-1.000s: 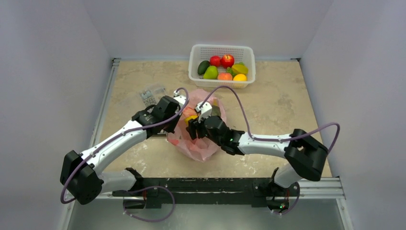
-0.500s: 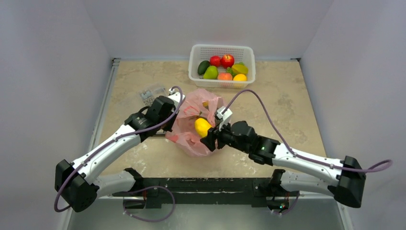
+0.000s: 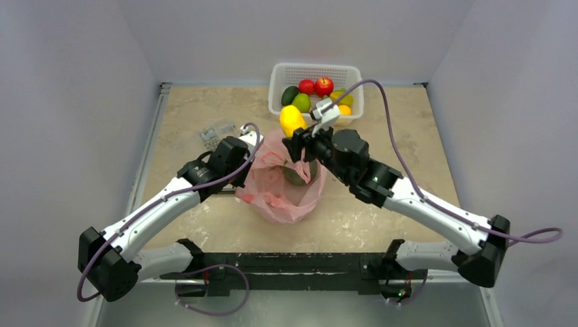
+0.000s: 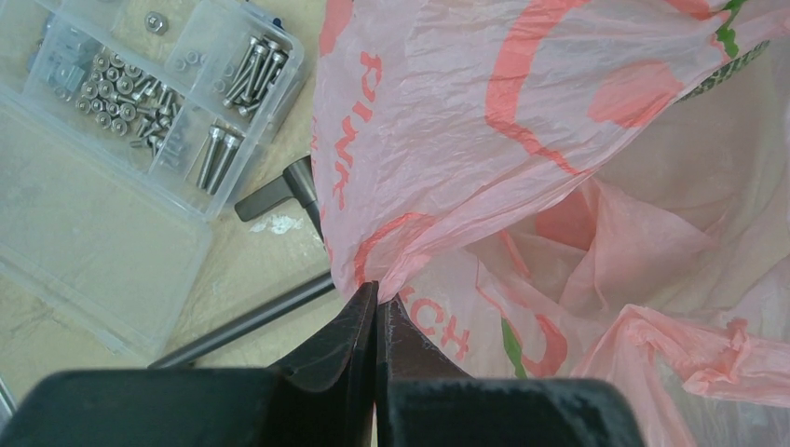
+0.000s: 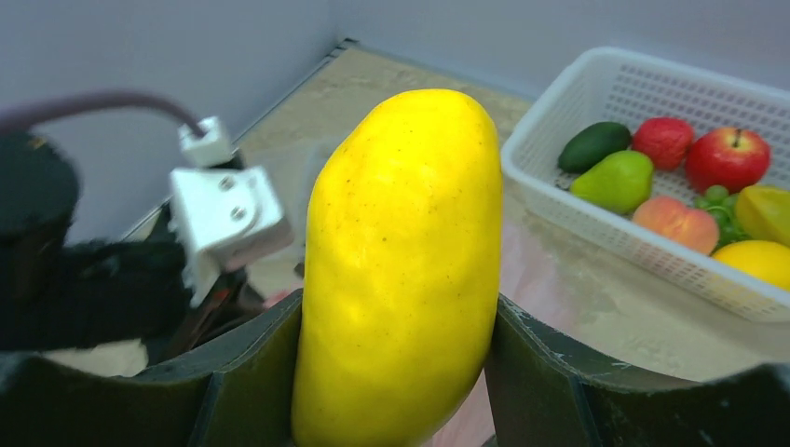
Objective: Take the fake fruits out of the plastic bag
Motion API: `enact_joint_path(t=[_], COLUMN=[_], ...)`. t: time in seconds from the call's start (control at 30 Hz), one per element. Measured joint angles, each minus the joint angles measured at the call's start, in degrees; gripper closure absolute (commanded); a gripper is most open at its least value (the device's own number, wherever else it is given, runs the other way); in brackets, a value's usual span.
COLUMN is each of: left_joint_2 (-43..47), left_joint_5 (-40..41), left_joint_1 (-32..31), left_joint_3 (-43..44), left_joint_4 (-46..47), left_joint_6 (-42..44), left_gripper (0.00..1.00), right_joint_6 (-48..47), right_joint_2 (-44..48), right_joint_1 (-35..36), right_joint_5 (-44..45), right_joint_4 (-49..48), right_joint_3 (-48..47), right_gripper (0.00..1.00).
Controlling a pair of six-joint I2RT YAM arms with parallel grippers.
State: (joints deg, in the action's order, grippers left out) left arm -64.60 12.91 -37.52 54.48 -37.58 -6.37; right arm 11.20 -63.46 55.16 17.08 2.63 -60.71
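Fake yellow fruit (image 3: 291, 120) stood upright in the right hand (image 3: 296, 138), gripped round its lower half and held above the far rim of the plastic bag (image 3: 279, 197), just near of the white basket (image 3: 315, 67). The left hand (image 4: 376, 312) was pinched tight on a fold of the bag's left rim.

To do this step well, the fruit likely needed carrying clear of the loose film and lowering close to the desk (image 3: 388, 146) or basket before release, since only its lower part was held. The left pinch should hold the mouth open.

A dull green round shape (image 3: 298, 174), probably the melon, showed in the bag's mouth. Anything beneath it was hidden. In the right wrist view the fruit's bottom end was cut off.
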Motion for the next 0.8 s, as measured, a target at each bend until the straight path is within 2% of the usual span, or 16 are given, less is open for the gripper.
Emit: enact_joint_path(t=[0.17,0.53,0.67,0.8], left_joint_2=[-0.2,-1.4,-4.2,-8.1], left_joint_5=[0.0,-0.6,-2.8,-7.0], left_joint_1=[0.0,0.0,0.0,0.0], left_joint_3=[0.0,0.0,0.0,0.0], left_joint_4=[-0.5,-0.9,-1.0,-1.1], left_joint_6=[0.0,0.1,0.6,1.3], left_gripper=[1.0,1.0,1.0,1.0], right_joint_6=[-0.3,2.3,2.7,3.1], right_joint_2=[-13.8,-41.1,-51.4,-60.1], right_joint_1=[-6.5,-24.2,-27.0,-28.1], right_joint_5=[1.9,-2.8,-5.4,-8.4], right_joint_4=[0.8,3.1,4.3,5.6], right_joint_3=[-11.0,-31.8,-41.4,-49.4], right_gripper=[1.0,1.0,1.0,0.92])
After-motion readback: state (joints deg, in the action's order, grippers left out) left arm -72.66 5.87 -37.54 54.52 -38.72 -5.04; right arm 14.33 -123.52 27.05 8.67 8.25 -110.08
